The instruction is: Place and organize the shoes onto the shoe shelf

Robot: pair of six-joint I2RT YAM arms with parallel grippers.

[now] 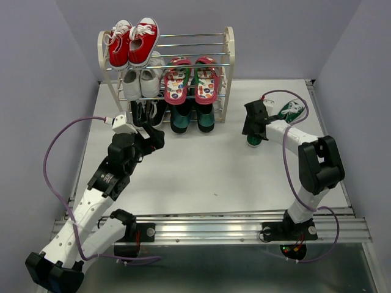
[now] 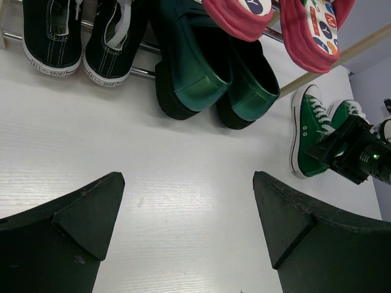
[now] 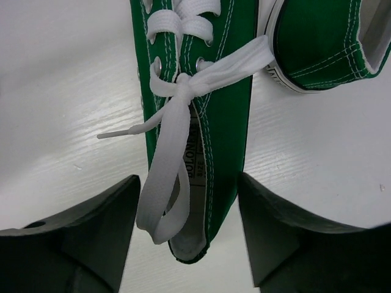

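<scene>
The shoe shelf point(image 1: 228, 61) stands at the back. Red flip-flops point(image 1: 190, 82) lie on its middle tier and dark teal slip-ons point(image 1: 190, 117) on the bottom; both also show in the left wrist view, the flip-flops point(image 2: 311, 30) above the slip-ons point(image 2: 201, 73). Two green sneakers lie on the table right of the shelf, one point(image 1: 255, 141) under my right gripper point(image 1: 253, 129), the other point(image 1: 292, 110) behind it. In the right wrist view, my right gripper point(image 3: 186, 177) is open with its fingers on both sides of the sneaker's point(image 3: 214, 91) heel. My left gripper point(image 1: 153, 139) is open and empty over bare table point(image 2: 188, 177).
Red sneakers point(image 1: 133, 43) sit on the top tier, white sneakers point(image 1: 140, 82) on the middle left, black sneakers point(image 1: 146, 113) on the bottom left. The top tier's right half holds nothing. The second green sneaker point(image 3: 324, 43) lies close beside the first.
</scene>
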